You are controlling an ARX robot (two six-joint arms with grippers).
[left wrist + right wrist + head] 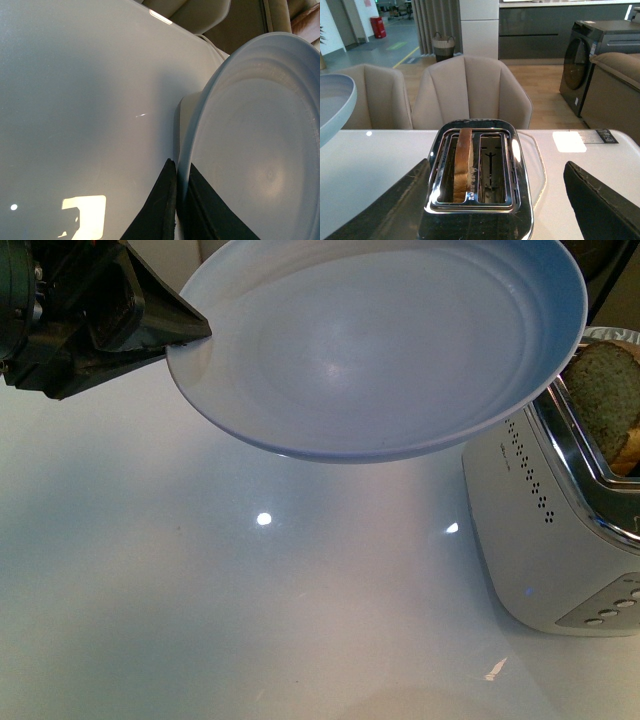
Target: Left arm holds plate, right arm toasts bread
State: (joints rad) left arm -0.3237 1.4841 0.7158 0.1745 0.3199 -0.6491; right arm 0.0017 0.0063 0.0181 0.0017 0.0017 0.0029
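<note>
My left gripper [190,335] is shut on the rim of the pale blue-white plate [390,350] and holds it tilted above the white table, up and left of the toaster. In the left wrist view its dark jaws pinch the plate's edge [181,185]. The bread [605,400] stands in a slot of the silver toaster [545,540], its rounded top sticking out. In the right wrist view the bread [464,160] fills the left slot; the other slot is empty. My right gripper [497,200] is open, its jaws wide on either side of the toaster [475,210].
The glossy white table [250,590] carries the toaster at the right. Beige chairs [470,90] stand behind the table's far edge. A dark appliance [590,60] and a sofa arm are further back. The plate's edge [335,105] shows in the right wrist view.
</note>
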